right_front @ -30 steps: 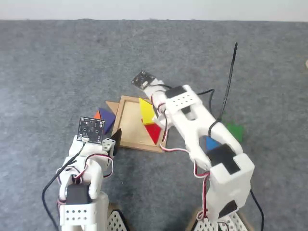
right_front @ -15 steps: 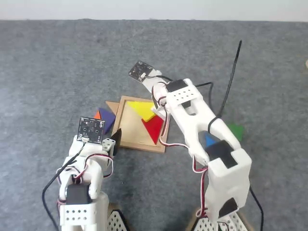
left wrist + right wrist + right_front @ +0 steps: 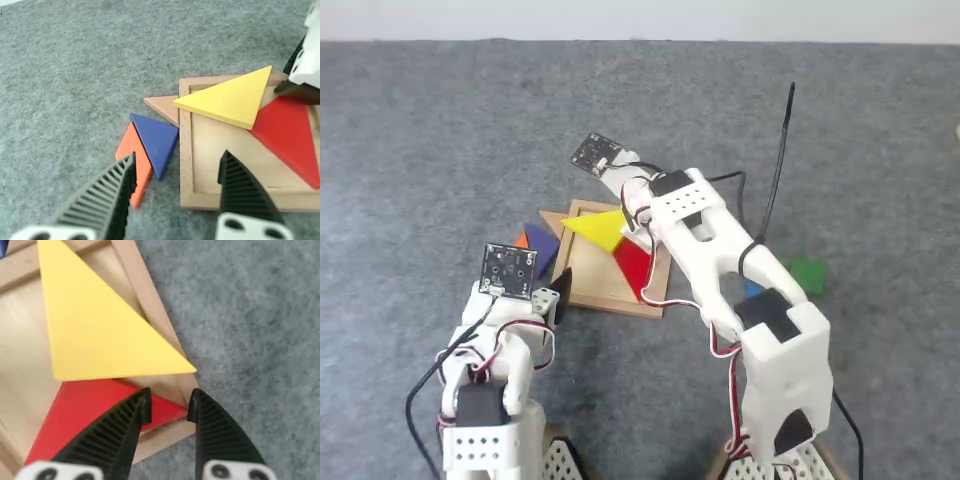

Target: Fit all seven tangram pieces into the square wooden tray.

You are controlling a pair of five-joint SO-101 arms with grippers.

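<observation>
The square wooden tray (image 3: pixel 615 306) is seen lying on a grey, felt-like table cover (image 3: pixel 440 130) between the two arms. Inside it a red triangle (image 3: pixel 290 135) is laid flat against one side, and a large yellow triangle (image 3: pixel 227 97) is propped at a tilt, one corner carried over the tray's rim and the opposite corner near the right gripper (image 3: pixel 169 400). That gripper is held low over the tray's corner, its jaws parted by only a narrow gap; the tip of the red triangle is framed between them and nothing is gripped. The left gripper (image 3: pixel 178 156) is held above the tray's near edge with its jaws spread wide and empty. Just outside the tray on that side, a dark blue triangle (image 3: pixel 156 140) is set touching an orange piece (image 3: pixel 134 165), with a tan triangle (image 3: pixel 162 106) beside the tray's corner. Well apart, past the right arm, a green piece (image 3: pixel 808 272) and a partly hidden blue piece (image 3: pixel 752 290) are left on the cover
</observation>
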